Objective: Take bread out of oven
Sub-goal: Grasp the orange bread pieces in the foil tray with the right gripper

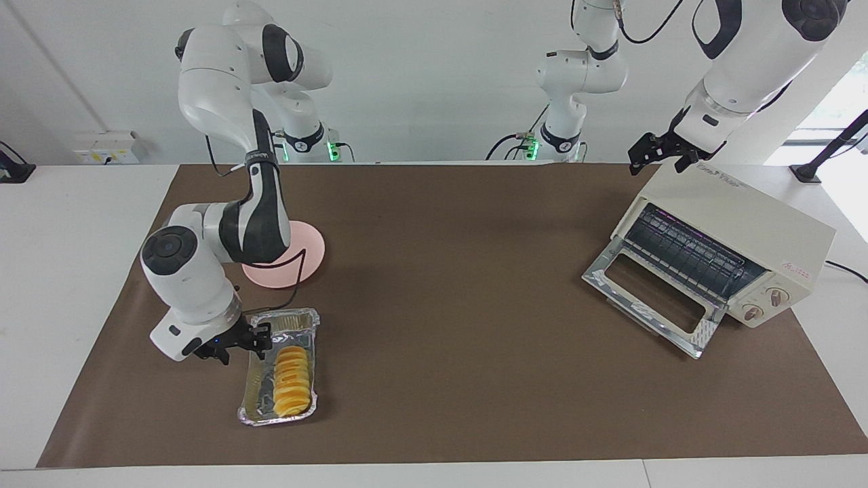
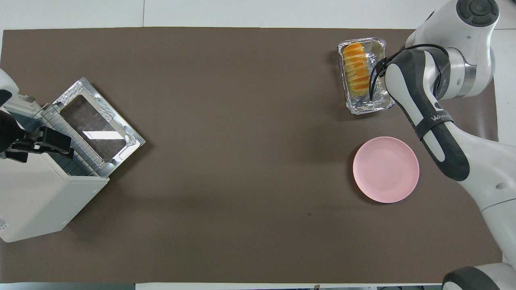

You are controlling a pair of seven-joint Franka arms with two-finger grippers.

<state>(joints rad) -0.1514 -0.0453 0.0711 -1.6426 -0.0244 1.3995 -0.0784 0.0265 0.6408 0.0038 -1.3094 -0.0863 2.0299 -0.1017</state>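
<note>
bread (image 1: 293, 381) out of oven (image 1: 739, 230), lying lengthwise in silver foil tray (image 1: 252, 390) on brown mat (image 1: 447, 271), toward the right arm's end of the table (image 1: 68, 230), far from the robots. ridged golden top up, along one side of the tray, other side bare foil.

right gripper (image 1: 261, 337) low at the tray's long edge, just beside the bread, near the middle of that edge. fingers (image 1: 263, 331) apart, not clamped on anything; touching the foil rim or just clear of it, cannot tell. in overhead view, hidden under the right arm's own forearm.

pink round plate (image 2: 386, 169) on the mat, nearer to the robots than the tray, close to it but apart, partly covered by the right arm in facing view.

oven at the left arm's end of the table, set at an angle, glass door (image 1: 654, 298) dropped fully open and flat, wire rack (image 1: 692, 254) visible inside, nothing on it. two knobs (image 1: 765, 305) on the front panel.

left gripper (image 1: 654, 152) over the oven's front opening, waiting. fingers spread, holding nothing.
</note>
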